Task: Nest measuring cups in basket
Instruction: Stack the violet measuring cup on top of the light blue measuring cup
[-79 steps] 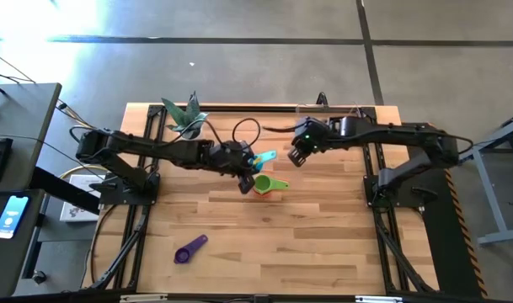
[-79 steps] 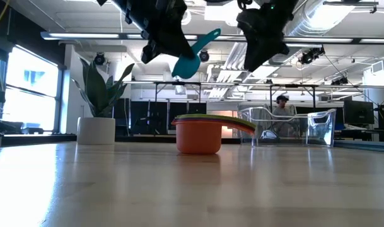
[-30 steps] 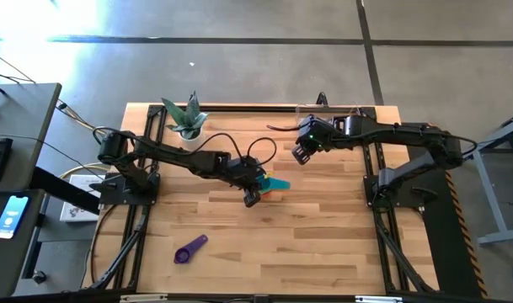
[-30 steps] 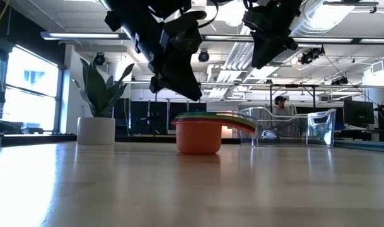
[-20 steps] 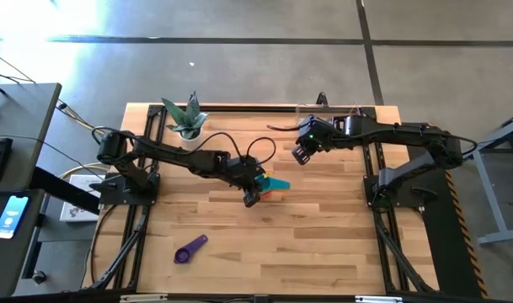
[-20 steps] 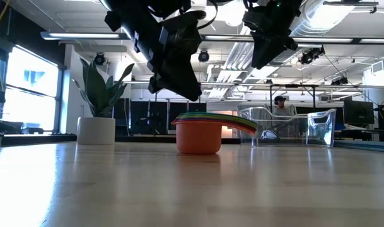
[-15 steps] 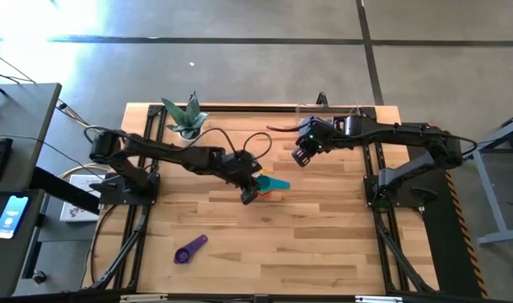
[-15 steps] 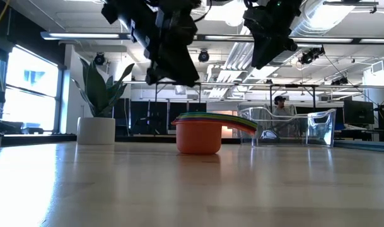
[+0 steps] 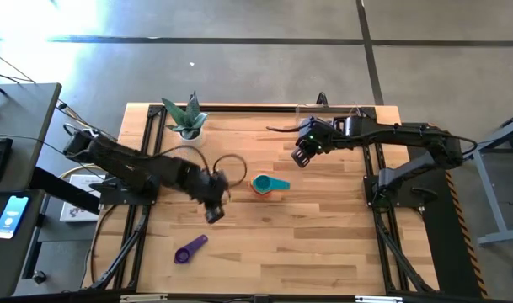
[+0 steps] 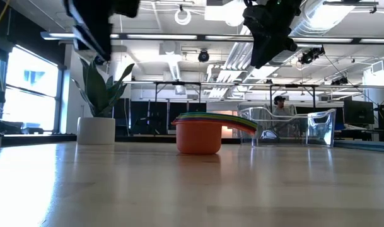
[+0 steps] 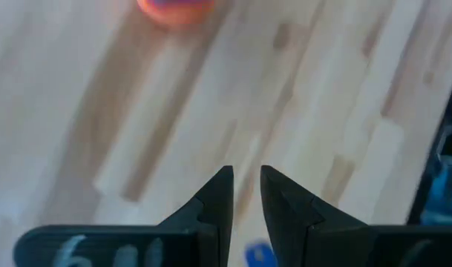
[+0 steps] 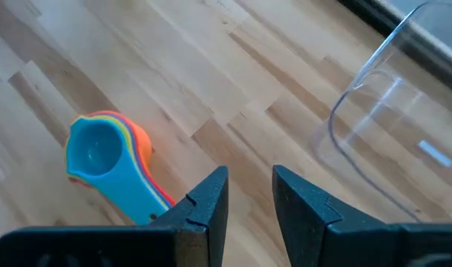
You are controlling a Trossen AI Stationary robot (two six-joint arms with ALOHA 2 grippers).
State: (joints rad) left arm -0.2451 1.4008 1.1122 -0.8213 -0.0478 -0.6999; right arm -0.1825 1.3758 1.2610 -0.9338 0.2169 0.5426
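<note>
The nested stack of measuring cups [image 9: 263,184] stands on its orange bottom cup [image 10: 197,140] mid-table, the teal cup [image 12: 99,148] on top with its handle toward the table's right. The purple cup [image 9: 189,249] lies alone near the near edge. The clear basket [image 9: 332,113] sits at the far right [image 10: 294,128]. My left gripper [image 9: 212,215] hangs open and empty left of the stack and above the table [image 11: 246,191]. My right gripper [image 9: 297,159] hovers open between stack and basket [image 12: 251,185].
A small white plant pot [image 9: 187,128] with green leaves stands at the far left of the table [image 10: 96,130]. Bare wood lies between the stack and the purple cup. A person shows far off behind the basket in the low view.
My left gripper has risen from just over the stack and drawn back toward the table's left and near edge, empty. The teal cup has gone from my left gripper onto the stack, which has not moved.
</note>
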